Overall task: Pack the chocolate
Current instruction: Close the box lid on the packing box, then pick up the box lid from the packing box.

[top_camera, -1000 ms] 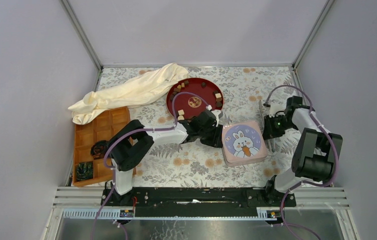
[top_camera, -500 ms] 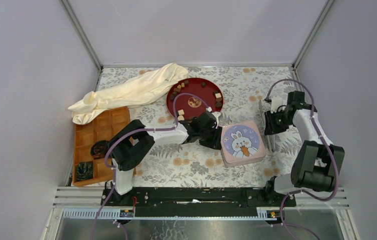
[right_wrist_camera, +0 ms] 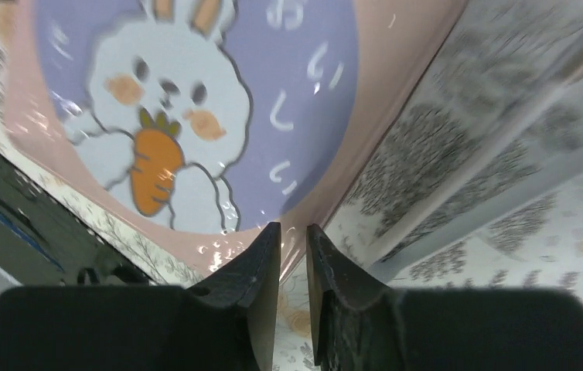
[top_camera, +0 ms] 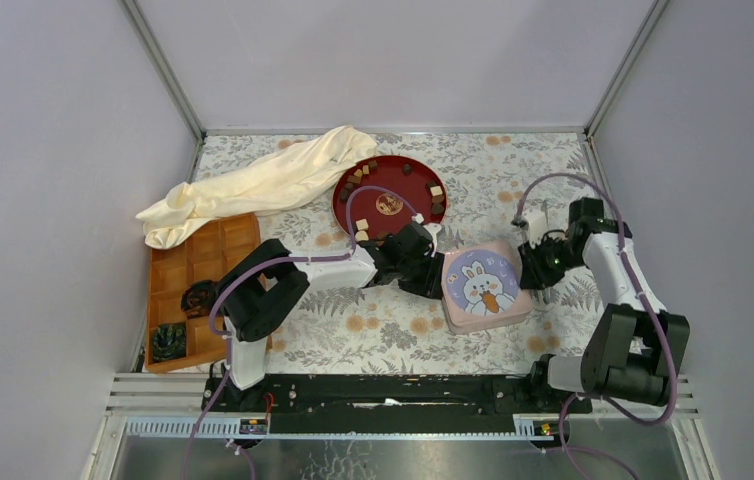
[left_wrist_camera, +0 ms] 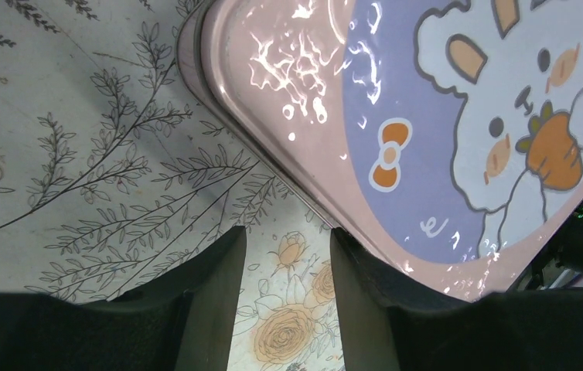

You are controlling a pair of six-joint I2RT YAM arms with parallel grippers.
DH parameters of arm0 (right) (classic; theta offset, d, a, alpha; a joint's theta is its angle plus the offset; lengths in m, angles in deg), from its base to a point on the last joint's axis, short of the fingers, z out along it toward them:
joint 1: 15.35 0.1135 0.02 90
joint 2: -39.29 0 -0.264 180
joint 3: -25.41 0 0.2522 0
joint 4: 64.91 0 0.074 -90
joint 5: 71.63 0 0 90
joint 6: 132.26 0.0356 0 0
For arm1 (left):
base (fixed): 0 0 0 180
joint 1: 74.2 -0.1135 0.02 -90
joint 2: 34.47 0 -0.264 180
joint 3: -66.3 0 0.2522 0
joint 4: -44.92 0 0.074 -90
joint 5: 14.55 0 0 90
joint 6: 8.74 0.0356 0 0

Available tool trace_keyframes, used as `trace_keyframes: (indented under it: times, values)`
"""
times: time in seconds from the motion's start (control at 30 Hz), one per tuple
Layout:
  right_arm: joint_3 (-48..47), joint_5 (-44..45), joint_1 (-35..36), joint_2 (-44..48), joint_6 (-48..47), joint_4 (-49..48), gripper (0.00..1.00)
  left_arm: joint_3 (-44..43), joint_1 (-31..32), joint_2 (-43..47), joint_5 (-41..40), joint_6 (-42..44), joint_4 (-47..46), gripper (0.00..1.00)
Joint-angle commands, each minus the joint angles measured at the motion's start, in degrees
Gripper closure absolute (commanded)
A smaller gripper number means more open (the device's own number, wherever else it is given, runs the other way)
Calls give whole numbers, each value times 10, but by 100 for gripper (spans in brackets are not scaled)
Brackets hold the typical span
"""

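The chocolate lies as small dark, tan and cream pieces on a red plate at the back middle. In front of it sits a pink tin with a bunny lid, lid on. My left gripper is at the tin's left edge. It is open, with only tablecloth between its fingers, and its right finger is beside the tin. My right gripper is at the tin's right edge, its fingertips a narrow gap apart and holding nothing.
A cream cloth lies at the back left. A wooden compartment tray at the left holds dark coiled rings. A shiny metal strip lies on the floral tablecloth just right of the tin.
My right gripper has turned and shifted a little by the tin's right edge. The left arm and the tin have stayed put.
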Motion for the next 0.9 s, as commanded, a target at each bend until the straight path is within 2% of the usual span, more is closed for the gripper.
trace_keyframes:
  times: [0.0,0.17,0.33,0.43,0.63,0.73,0.87]
  values:
    - [59,84,3,-39,-37,-21,75,-18,2,-4,7,5,-24,48]
    - [87,161,3,-68,-8,-79,77,-18,3,-2,5,4,-26,48]
    - [80,150,3,-72,5,-79,77,-10,2,9,3,4,-35,47]
    - [56,113,2,-61,10,-49,70,-8,2,15,1,4,-37,46]
    - [-13,2,1,-14,9,31,50,13,1,33,1,1,-54,46]
    - [-29,-31,1,12,16,43,47,49,-2,60,-1,-9,-83,45]
    - [-24,-59,1,18,35,28,49,97,-8,102,-2,-27,-127,37]
